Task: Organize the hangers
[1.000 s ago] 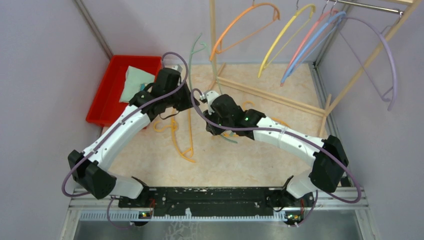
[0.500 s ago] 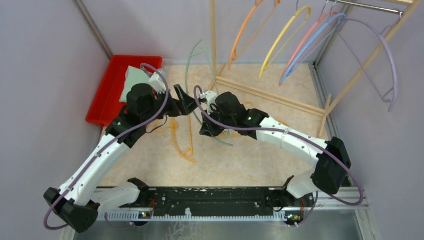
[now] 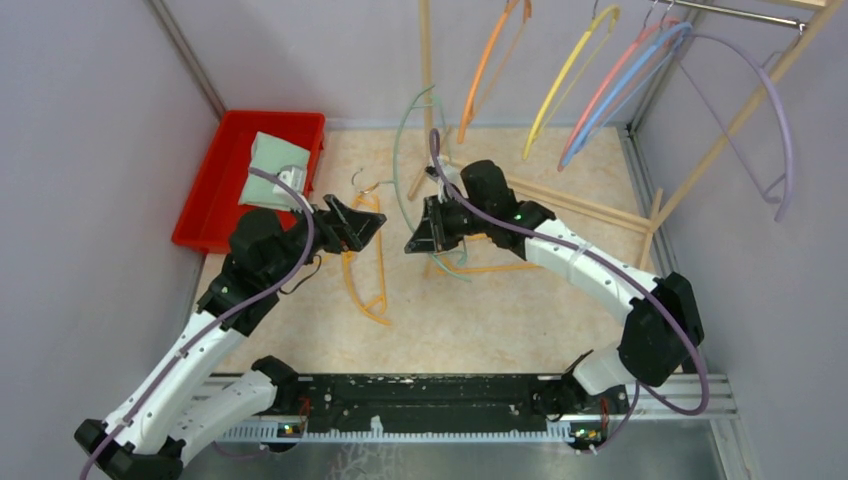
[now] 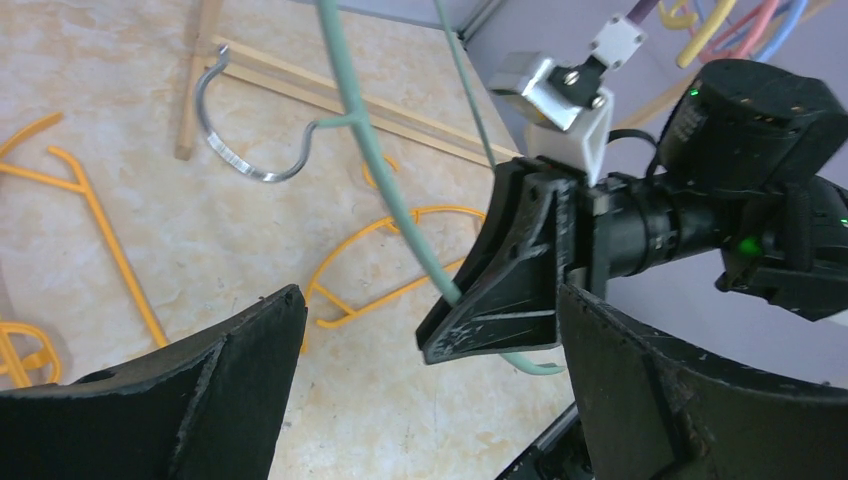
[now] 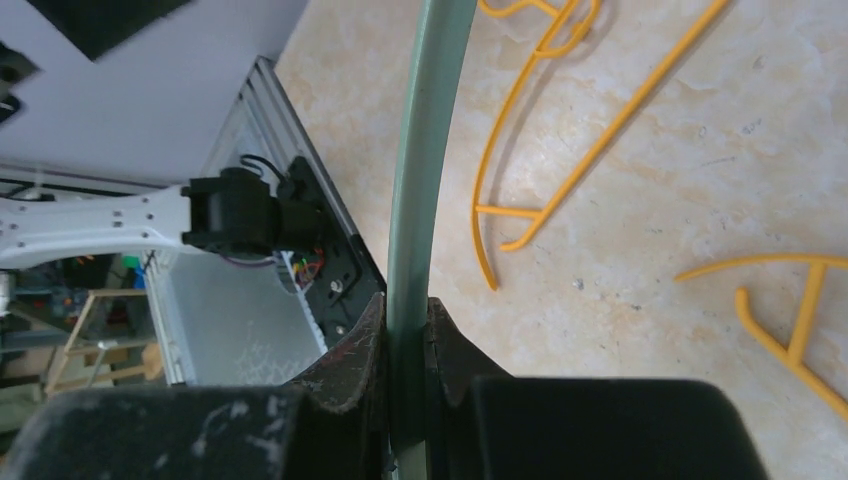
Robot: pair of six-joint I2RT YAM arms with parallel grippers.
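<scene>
Left gripper withdrawn, right gripper pinching hanger

A beige, marble-patterned tabletop carries a red plastic bin at its far left corner. Just right of the bin, thin orange plastic hangers lie flat on the surface. Farther right of the bin, a pale wooden rack's base rails rest on the tabletop.

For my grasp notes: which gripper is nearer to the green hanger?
Right. The right gripper has its jaws shut on the green hanger; the left gripper faces it, jaws open, empty.
</scene>
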